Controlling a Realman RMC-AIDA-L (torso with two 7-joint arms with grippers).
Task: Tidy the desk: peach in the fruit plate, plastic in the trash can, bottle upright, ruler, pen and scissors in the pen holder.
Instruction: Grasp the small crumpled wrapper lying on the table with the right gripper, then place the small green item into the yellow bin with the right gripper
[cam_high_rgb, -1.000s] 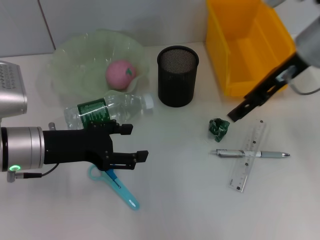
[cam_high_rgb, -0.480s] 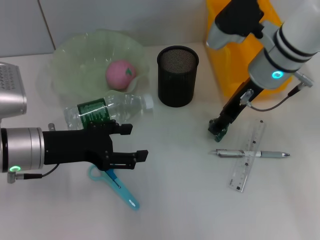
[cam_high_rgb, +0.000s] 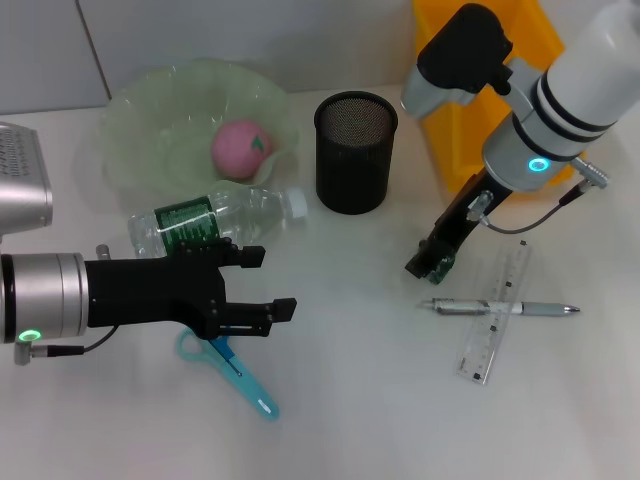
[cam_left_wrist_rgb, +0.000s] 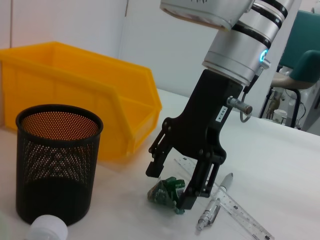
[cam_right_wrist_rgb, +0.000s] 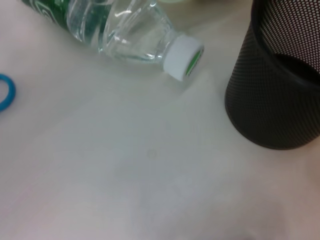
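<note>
The green crumpled plastic (cam_left_wrist_rgb: 165, 191) lies on the table right of the black mesh pen holder (cam_high_rgb: 355, 152). My right gripper (cam_high_rgb: 428, 262) is down on it, fingers open on either side of it, as the left wrist view shows (cam_left_wrist_rgb: 168, 189). The pink peach (cam_high_rgb: 240, 148) sits in the green fruit plate (cam_high_rgb: 150, 110). The clear bottle (cam_high_rgb: 205, 222) lies on its side in front of the plate. The pen (cam_high_rgb: 452, 307) lies across the clear ruler (cam_high_rgb: 497, 300). My left gripper (cam_high_rgb: 278, 284) is open and idle above the blue scissors (cam_high_rgb: 240, 375).
The yellow bin (cam_high_rgb: 490, 100) stands at the back right, behind my right arm. The right wrist view shows the bottle's white cap (cam_right_wrist_rgb: 184, 57), the pen holder (cam_right_wrist_rgb: 280, 90) and a scissor ring (cam_right_wrist_rgb: 5, 92). A grey device (cam_high_rgb: 22, 185) sits at the far left.
My right arm has come down to the green plastic and lowered its fingers around it. The left arm has not moved.
</note>
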